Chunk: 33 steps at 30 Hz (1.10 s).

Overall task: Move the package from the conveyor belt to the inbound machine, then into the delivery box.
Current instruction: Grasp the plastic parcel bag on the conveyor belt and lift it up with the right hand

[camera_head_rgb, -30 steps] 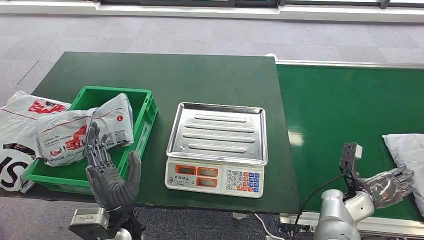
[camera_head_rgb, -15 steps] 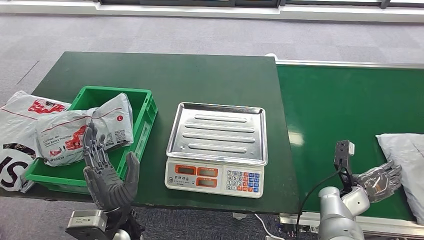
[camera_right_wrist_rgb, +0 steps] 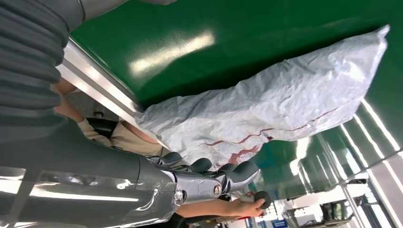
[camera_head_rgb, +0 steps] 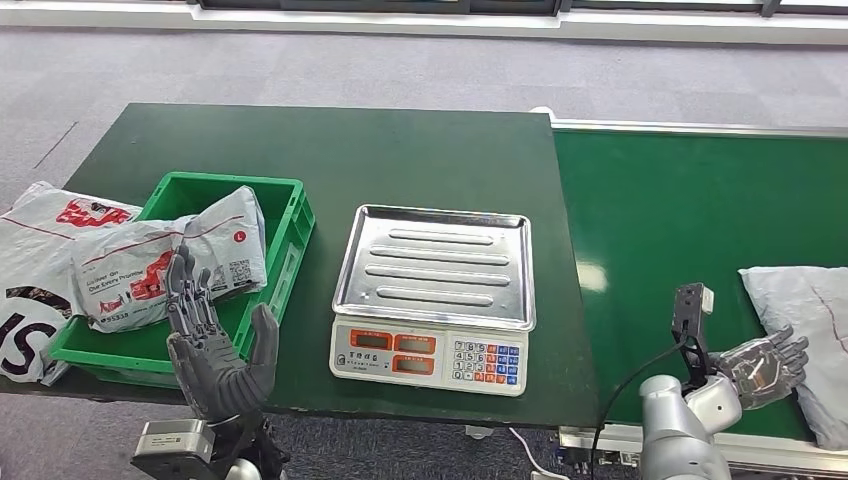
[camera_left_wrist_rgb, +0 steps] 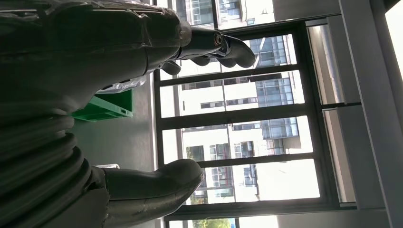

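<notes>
Pickup step: right hand, fingers spread, is placed at the package lower right; a grasp is needed next. Left hand is spread, empty.

The package runs off the head view's right edge. Whether the right robot hand touches it cannot be told. The scale display digits are too small to read

Bright, sharp views; glare streaks the conveyor belt.
</notes>
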Each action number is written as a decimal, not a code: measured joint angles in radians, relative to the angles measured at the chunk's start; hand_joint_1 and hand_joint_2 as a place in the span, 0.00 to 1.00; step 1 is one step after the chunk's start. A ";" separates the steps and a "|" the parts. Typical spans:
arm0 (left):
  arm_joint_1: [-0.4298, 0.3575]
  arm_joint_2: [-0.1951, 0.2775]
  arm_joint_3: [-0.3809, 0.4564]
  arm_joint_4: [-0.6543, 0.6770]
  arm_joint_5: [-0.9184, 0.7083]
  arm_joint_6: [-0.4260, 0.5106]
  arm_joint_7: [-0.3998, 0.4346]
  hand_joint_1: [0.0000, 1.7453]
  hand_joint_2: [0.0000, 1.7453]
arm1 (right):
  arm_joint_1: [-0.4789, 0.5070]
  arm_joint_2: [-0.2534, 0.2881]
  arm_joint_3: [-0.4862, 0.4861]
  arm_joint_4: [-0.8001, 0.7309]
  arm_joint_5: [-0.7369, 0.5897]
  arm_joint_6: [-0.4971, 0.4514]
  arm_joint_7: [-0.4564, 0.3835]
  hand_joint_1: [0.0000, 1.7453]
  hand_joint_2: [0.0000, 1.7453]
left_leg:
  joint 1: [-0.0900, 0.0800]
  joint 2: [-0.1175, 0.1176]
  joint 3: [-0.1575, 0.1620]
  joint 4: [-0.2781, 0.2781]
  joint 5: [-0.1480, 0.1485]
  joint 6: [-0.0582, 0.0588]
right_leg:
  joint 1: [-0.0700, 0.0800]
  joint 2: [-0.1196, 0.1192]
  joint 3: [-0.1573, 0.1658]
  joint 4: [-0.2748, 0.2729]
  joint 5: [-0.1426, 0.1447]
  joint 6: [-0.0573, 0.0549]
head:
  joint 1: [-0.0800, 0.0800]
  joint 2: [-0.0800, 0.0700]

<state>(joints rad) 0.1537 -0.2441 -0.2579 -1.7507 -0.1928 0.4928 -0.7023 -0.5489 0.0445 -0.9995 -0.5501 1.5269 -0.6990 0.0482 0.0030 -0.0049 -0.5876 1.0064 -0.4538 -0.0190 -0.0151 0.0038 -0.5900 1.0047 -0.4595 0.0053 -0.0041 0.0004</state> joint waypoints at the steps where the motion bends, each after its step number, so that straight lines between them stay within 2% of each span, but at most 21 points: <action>1: 0.000 0.000 0.000 0.000 0.000 0.000 0.000 0.00 1.00 | 0.002 -0.002 0.000 0.000 -0.001 0.000 0.004 0.00 1.00 | 0.000 0.000 0.000 0.000 0.000 0.000 | 0.000 0.000 0.000 0.000 0.000 0.000 | 0.000 0.000; 17: 0.002 -0.001 0.001 0.000 -0.006 -0.011 0.000 0.00 1.00 | 0.014 -0.033 0.000 0.005 0.015 0.000 0.057 0.00 1.00 | 0.000 0.000 0.000 0.000 0.000 0.000 | 0.000 0.000 0.000 0.000 0.000 0.000 | 0.000 0.000; 33: 0.001 -0.001 0.001 0.001 -0.005 -0.011 0.000 0.00 1.00 | 0.023 -0.048 0.000 0.008 0.010 0.000 0.051 0.00 1.00 | 0.000 0.000 0.000 0.000 0.000 0.000 | 0.000 0.000 0.000 0.000 0.000 0.000 | 0.000 0.000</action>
<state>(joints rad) 0.1552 -0.2449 -0.2571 -1.7497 -0.1980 0.4813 -0.7023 -0.5256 -0.0034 -0.9995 -0.5421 1.5373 -0.6991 0.0997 0.0030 -0.0048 -0.5877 1.0064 -0.4539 -0.0189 -0.0152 0.0039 -0.5901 1.0046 -0.4594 0.0053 -0.0038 0.0004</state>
